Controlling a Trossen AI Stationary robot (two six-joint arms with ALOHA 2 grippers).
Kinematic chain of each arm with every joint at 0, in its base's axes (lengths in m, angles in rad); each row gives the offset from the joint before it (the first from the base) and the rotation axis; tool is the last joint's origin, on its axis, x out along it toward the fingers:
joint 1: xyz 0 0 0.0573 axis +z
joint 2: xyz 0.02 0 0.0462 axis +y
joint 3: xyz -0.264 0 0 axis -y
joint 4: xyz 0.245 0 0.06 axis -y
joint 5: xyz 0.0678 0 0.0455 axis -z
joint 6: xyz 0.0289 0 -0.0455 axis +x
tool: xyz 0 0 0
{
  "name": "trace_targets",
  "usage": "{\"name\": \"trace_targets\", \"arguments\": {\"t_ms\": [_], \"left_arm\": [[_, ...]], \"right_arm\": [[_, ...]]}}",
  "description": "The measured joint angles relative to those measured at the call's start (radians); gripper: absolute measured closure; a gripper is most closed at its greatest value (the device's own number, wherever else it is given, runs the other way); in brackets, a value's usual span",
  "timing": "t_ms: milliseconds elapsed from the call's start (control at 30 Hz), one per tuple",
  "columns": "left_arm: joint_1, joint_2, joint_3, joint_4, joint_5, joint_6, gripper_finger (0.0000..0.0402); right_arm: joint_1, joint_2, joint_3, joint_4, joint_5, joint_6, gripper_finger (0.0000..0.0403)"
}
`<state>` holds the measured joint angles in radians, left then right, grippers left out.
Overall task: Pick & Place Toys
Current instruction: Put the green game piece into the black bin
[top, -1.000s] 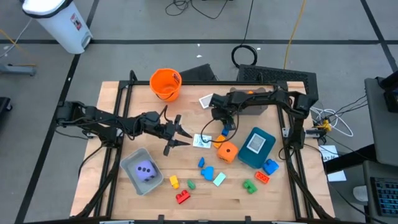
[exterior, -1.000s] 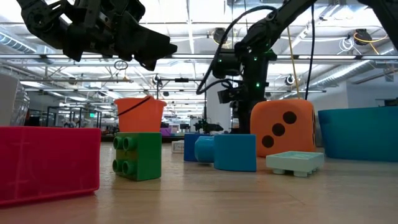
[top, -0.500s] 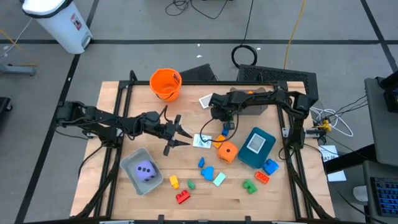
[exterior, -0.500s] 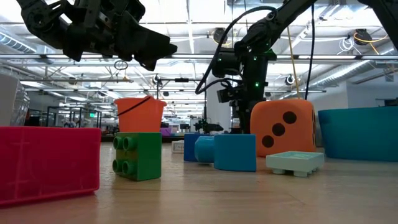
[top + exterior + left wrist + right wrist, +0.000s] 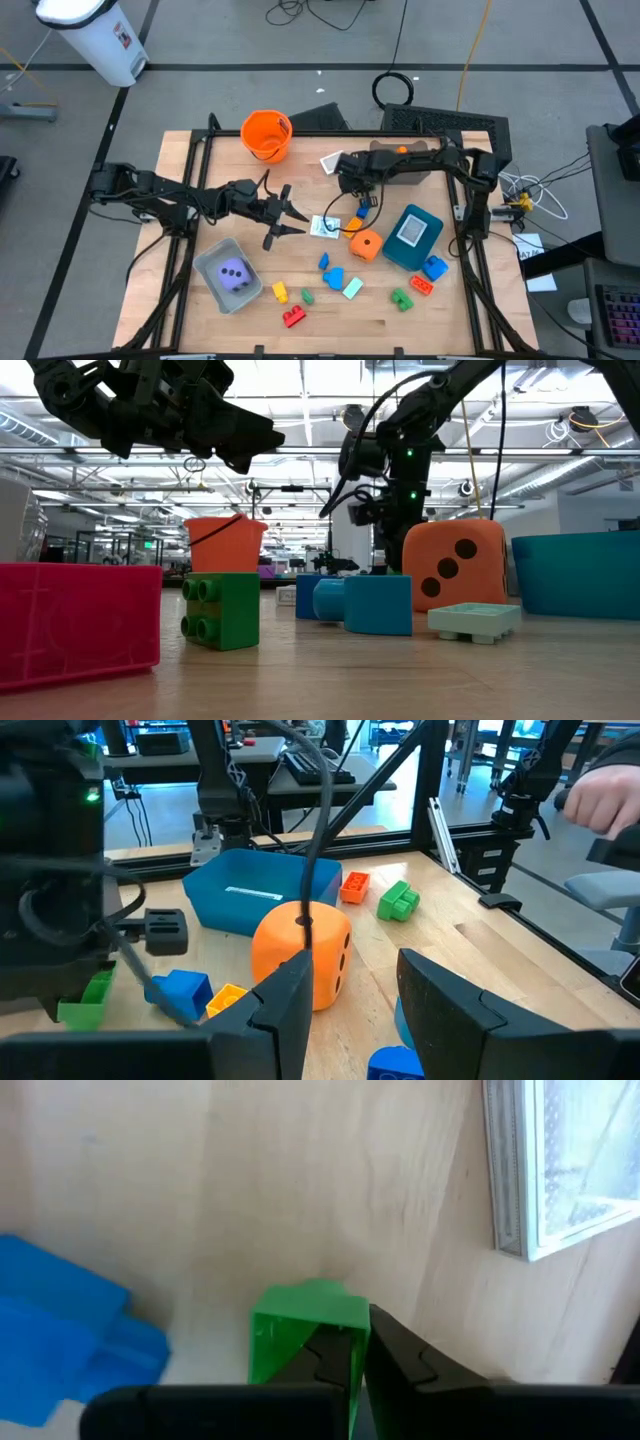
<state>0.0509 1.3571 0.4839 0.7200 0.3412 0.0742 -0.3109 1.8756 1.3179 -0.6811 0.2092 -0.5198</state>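
Observation:
My right gripper (image 5: pixel 362 1345) points down at the table's middle (image 5: pixel 352 198) and is shut on a small green block (image 5: pixel 300 1330), which also shows under it in the left wrist view (image 5: pixel 85 1000). A blue block (image 5: pixel 60 1335) lies beside it on the wood. My left gripper (image 5: pixel 290 215) hangs open above the table left of centre, with nothing between its fingers (image 5: pixel 350 990). The orange die (image 5: pixel 366 244) rests on the table near a white card (image 5: pixel 325 227). A purple die (image 5: pixel 233 275) sits in the grey bin (image 5: pixel 215 262). My right gripper pinches the green block at its edge nearest the fingers (image 5: pixel 335 1325), between the two fingers. The fingers come from above, pointing down. Most of the block sticks out to one side of them. Whether it is clear of the table I cannot tell.
The orange bucket (image 5: pixel 266 135) stands at the far edge, and the teal bin (image 5: pixel 412 237) holds a card at the right. Loose blocks (image 5: pixel 332 275) lie along the near side: red (image 5: pixel 294 317), green (image 5: pixel 402 298), yellow (image 5: pixel 281 292). A person's hand (image 5: pixel 600 800) shows beyond the table.
My right gripper has risen a little above the table's middle, as the low view shows.

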Motion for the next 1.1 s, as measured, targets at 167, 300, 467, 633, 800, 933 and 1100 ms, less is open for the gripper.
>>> {"name": "trace_targets", "arguments": {"t_ms": [167, 300, 467, 633, 800, 933, 1100], "left_arm": [[0.0, 0.0, 0.0, 0.0, 0.0, 0.001, 0.025], [0.0, 0.0, 0.0, 0.0, 0.0, 0.002, 0.025], [0.0, 0.0, 0.0, 0.0, 0.0, -0.001, 0.025], [-0.001, 0.0, 0.0, 0.001, 0.0, -0.007, 0.025], [-0.001, 0.0, 0.0, 0.001, 0.0, -0.008, 0.025], [-0.001, 0.0, 0.0, 0.001, 0.0, -0.009, 0.025], [-0.001, 0.0, 0.0, 0.0, 0.0, -0.008, 0.025]], "right_arm": [[0.047, -0.048, 0.0, 0.025, 0.0, -0.001, 0.0397], [0.078, -0.13, 0.0, 0.056, 0.003, 0.0, 0.0397], [0.093, -0.278, 0.0, 0.083, 0.08, 0.01, 0.0397], [0.066, -0.424, 0.0, 0.077, 0.233, 0.055, 0.0397], [-0.015, -0.536, 0.001, 0.041, 0.266, 0.164, 0.0397], [-0.114, -0.583, 0.001, -0.027, 0.267, 0.245, 0.0398], [-0.245, -0.589, 0.001, -0.132, 0.263, 0.348, 0.0398]]}}
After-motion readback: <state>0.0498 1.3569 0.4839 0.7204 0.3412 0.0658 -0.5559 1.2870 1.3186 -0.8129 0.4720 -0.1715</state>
